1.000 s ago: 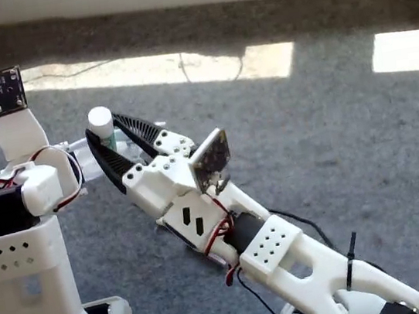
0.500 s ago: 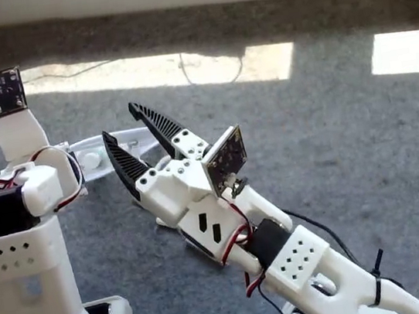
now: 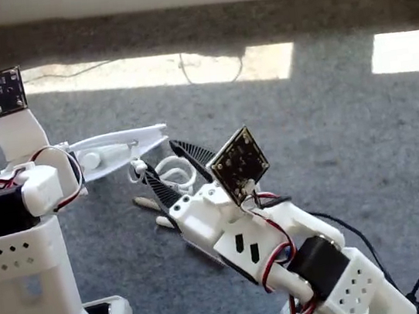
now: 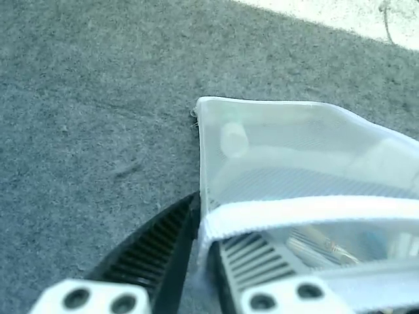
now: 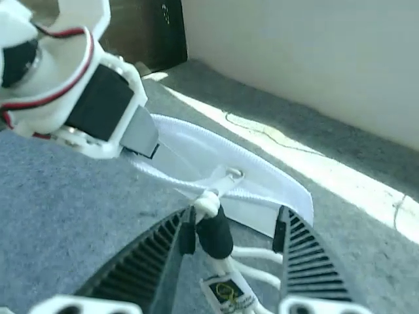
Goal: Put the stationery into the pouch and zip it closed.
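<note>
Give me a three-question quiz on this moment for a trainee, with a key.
1. True or false: the left gripper is shut on the edge of the pouch.
2. What lies between the open fingers of the right gripper? A) a pen B) the zipper pull cord C) a glue stick
3. Short answer: is the pouch empty?

Key: 1. True. 2. B. 3. No, stationery shows through its mesh.
</note>
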You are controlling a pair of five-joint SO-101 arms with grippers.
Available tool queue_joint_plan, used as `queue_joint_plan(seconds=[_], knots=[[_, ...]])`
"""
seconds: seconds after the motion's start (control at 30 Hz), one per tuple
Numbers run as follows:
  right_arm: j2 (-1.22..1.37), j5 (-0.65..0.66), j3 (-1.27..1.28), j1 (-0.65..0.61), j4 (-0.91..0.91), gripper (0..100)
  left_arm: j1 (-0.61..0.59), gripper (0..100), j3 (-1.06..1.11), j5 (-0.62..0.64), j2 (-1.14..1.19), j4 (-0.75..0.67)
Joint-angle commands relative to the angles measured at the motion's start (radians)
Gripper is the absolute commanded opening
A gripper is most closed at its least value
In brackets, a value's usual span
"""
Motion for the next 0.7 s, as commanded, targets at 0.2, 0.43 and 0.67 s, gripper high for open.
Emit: queue_joint_plan(seconds=[0.2,0.43,0.67], knots=[[-0.021,0.023,-0.062,0.177,0.249,18.7,-0.11,1,-0.03,0.009,-0.008,0.002],[-0.019,0.025,0.068,0.188,0.268,16.7,-0.165,1,-0.033,0.009,-0.008,0.002],[-0.012,0.025,0.16,0.16,0.268,14.2,-0.2,1,-0.028,0.009,-0.008,0.0]])
